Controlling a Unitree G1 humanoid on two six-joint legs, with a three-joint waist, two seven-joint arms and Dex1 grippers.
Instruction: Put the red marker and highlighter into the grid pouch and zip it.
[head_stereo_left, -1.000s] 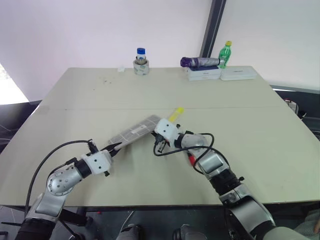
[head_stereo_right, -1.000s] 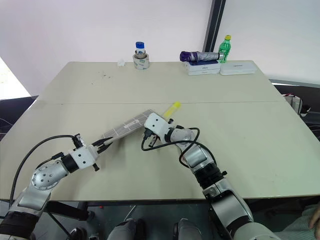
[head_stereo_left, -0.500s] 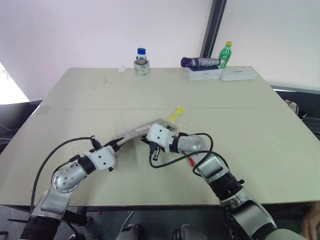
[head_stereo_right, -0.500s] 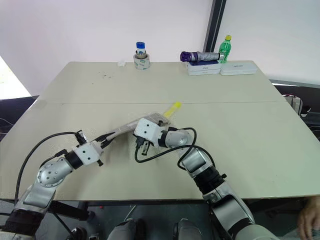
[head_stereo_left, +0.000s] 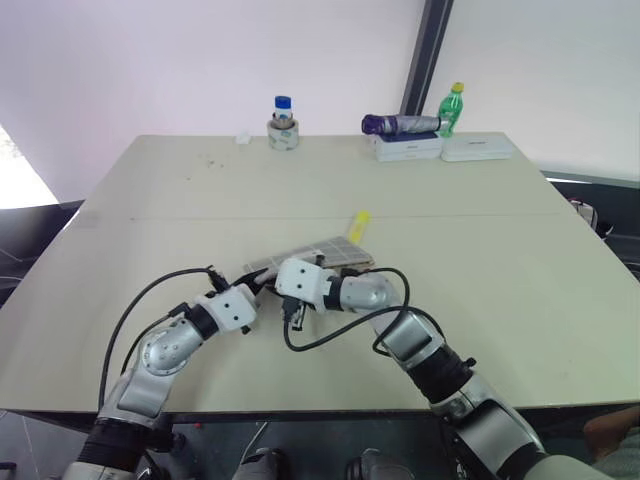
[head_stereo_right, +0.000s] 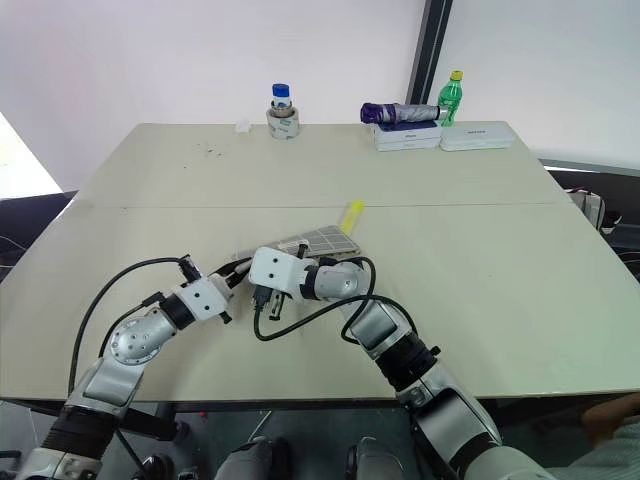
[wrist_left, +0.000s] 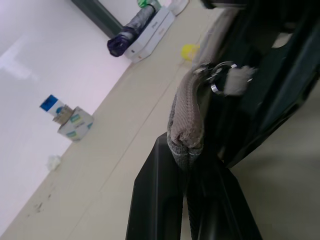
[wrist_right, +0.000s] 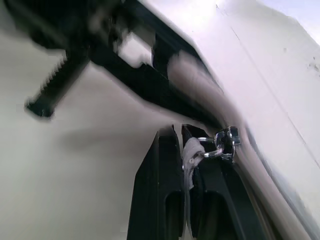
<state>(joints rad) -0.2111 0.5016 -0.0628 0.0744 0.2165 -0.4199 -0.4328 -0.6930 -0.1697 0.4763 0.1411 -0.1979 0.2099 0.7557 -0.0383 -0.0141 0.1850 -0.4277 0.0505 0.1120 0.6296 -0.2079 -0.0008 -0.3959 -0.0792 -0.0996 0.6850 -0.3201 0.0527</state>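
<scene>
Left hand (wrist_left: 187, 200): clamped on the grid pouch (head_stereo_left: 320, 255) corner.
Right hand (wrist_right: 185, 210): shut on the zipper pull (wrist_right: 222, 142).
Change: pull dragged across toward the left hand; unzipping underway.
Highlighter (head_stereo_left: 357, 225): left outside, on the surface (head_stereo_left: 480, 250).

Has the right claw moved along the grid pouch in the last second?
Yes. The right claw, shut on the zipper pull, has travelled toward the robot's left, away from the yellow highlighter and closer to the left claw.

The right pincer (wrist_right: 184, 150) has dragged the zipper pull (wrist_right: 223, 142) (white tab) along the grid pouch (head_stereo_left: 320, 255) — toward the left pincer (wrist_left: 186, 165).
</scene>
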